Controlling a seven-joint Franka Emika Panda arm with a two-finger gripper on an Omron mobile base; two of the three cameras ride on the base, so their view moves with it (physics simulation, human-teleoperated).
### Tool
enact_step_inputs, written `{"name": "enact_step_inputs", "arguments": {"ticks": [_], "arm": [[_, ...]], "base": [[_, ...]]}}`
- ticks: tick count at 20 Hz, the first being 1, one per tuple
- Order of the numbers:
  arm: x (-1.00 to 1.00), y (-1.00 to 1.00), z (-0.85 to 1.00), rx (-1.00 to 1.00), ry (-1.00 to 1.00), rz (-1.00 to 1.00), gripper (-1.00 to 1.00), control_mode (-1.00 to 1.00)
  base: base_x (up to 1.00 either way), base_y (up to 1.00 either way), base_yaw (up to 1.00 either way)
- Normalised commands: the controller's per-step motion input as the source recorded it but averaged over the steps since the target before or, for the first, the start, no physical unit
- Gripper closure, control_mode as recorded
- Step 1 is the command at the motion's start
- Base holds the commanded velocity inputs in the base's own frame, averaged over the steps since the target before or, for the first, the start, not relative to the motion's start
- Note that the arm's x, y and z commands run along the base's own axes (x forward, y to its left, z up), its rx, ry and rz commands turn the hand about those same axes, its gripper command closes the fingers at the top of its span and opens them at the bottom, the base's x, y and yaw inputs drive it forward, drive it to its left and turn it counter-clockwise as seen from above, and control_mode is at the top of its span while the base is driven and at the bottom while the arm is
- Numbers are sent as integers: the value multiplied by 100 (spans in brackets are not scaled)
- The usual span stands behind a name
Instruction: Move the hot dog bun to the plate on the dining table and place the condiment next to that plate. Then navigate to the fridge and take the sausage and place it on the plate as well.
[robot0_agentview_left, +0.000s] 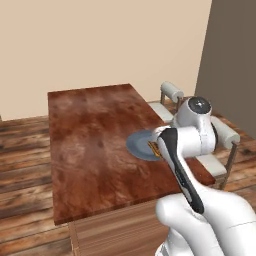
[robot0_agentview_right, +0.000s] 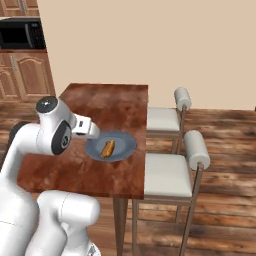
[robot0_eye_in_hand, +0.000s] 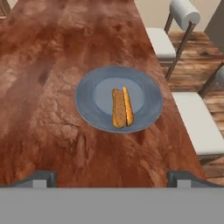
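One step of the task looks finished to us: the hot dog bun (robot0_eye_in_hand: 121, 107) lies on the plate (robot0_eye_in_hand: 87, 105), roughly at its middle, split side up. Nearest to us, our gripper (robot0_eye_in_hand: 112, 178) hangs above the table edge on the near side of the plate, its two tips spread wide apart with nothing between them. The plate itself rests on the dining table (robot0_eye_in_hand: 52, 87), close to the long edge where two white-cushioned chairs (robot0_agentview_right: 167, 172) stand. Beyond the plate the tabletop runs on bare toward the wall. We judge that the condiment has not yet been set beside the plate, and the fridge trip for the sausage remains as well.
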Motion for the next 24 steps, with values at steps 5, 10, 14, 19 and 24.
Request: {"name": "enact_step_inputs", "arguments": {"ticks": [5,10,14,19,24], "arm": [[-85,3,0,0,-38,0,-100,-100],[-74,0,0,0,-27,-2,-100,-100],[-13,0,0,0,-1,-1,-100,-100],[0,0,0,0,0,0,-100,100],[0,0,0,0,0,0,-100,100]], "base": [[0,0,0],[0,0,0],[0,0,0],[-4,0,0],[-51,54,2]]}}
